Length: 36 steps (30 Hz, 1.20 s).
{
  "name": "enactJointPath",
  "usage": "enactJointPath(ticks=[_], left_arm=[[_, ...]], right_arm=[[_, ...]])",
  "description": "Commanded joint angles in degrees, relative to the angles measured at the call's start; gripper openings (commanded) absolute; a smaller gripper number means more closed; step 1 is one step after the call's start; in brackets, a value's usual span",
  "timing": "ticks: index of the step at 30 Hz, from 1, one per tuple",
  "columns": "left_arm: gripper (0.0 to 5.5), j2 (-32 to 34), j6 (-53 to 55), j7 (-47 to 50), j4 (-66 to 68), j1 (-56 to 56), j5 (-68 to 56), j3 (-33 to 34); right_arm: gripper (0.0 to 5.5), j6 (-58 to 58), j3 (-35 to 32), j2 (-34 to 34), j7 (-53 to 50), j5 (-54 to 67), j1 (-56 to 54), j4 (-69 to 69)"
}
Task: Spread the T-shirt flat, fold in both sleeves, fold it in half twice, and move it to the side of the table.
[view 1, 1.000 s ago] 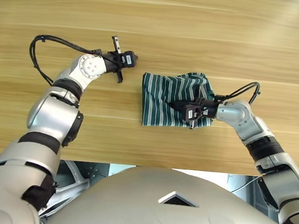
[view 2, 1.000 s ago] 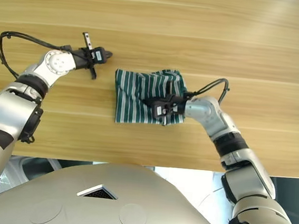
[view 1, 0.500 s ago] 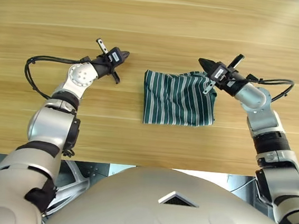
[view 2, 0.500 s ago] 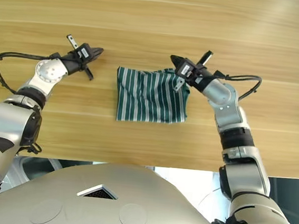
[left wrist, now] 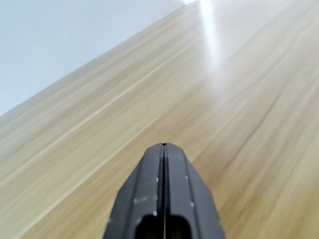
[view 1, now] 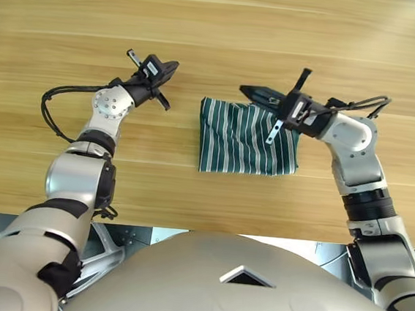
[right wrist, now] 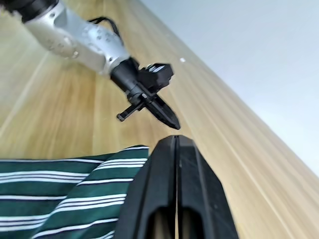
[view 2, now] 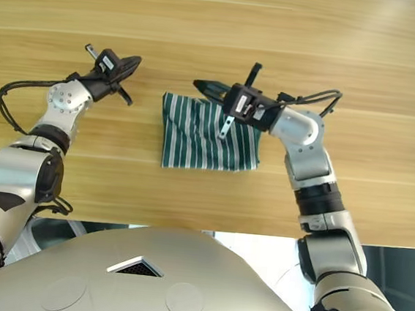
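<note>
The T-shirt (view 1: 247,139), green with white stripes, lies folded into a small rectangle on the wooden table (view 1: 220,24), a little right of centre. My right gripper (view 1: 244,89) is shut and empty. It hovers over the shirt's far edge and points left. In the right wrist view its tip (right wrist: 174,140) sits above the striped cloth (right wrist: 65,199). My left gripper (view 1: 175,65) is shut and empty, over bare wood to the left of the shirt and apart from it. Its closed tip (left wrist: 164,147) shows in the left wrist view.
Bare wood surrounds the shirt on all sides, with wide room at the far side and to the left. The table's near edge (view 1: 186,225) runs just below the shirt. Black cables (view 1: 55,100) loop from both wrists.
My right gripper has lifted off the shirt's near right part, risen to its far right corner, then swung left over the far edge. The left gripper shifted slightly farther away.
</note>
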Motion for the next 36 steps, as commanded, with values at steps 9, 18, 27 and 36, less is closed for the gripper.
enactJointPath(ticks=[9,18,27,36], left_arm=[[0.0,-0.73,0.59,-0.41,-0.2,1.88,0.43,0.16],[0.0,-1.47,0.58,0.16,-0.12,2.78,1.24,-0.57],[0.0,-1.85,0.62,0.36,-0.06,3.43,0.79,0.54],[0.0,-2.11,0.18,-1.17,-0.45,4.88,-4.1,5.61]], right_arm=[[0.03,-3.38,4.81,7.9,-4.19,-11.48,-7.79,23.82],[0.03,-4.7,0.36,10.79,-11.89,-12.63,-14.75,47.31],[0.03,10.95,-25.06,5.64,-28.43,4.28,-19.06,69.23],[0.03,15.66,-33.19,-4.43,-44.56,1.84,-7.99,70.76]])
